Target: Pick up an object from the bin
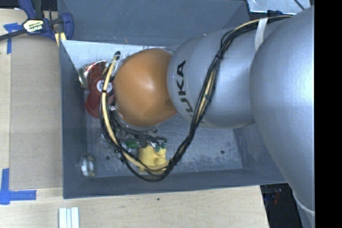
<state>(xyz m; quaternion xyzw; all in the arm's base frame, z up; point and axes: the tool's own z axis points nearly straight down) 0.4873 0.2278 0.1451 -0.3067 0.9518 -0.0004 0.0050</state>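
A grey metal bin (160, 16) is seen from above. A thick silver arm (224, 83) reaches in from the right and ends in a rounded orange cover (141, 88), with yellow and black cables (107, 115) looped around it. The tool is hidden beneath this cover, so whether it is open or closed, or has hold of anything, cannot be told.

Just left of the cover, against the bin's left wall, lies a red rounded thing (93, 80), partly covered, with a pale shiny patch on top. Just below the cover, near the front wall, sits a small yellow lump (152, 157). A small silvery thing (87, 164) lies apart in the front left corner.

The red thing is probably light and smooth, so likely slippery; a hold across its widest part seems safest. The yellow lump looks soft and would likely give under a squeeze.
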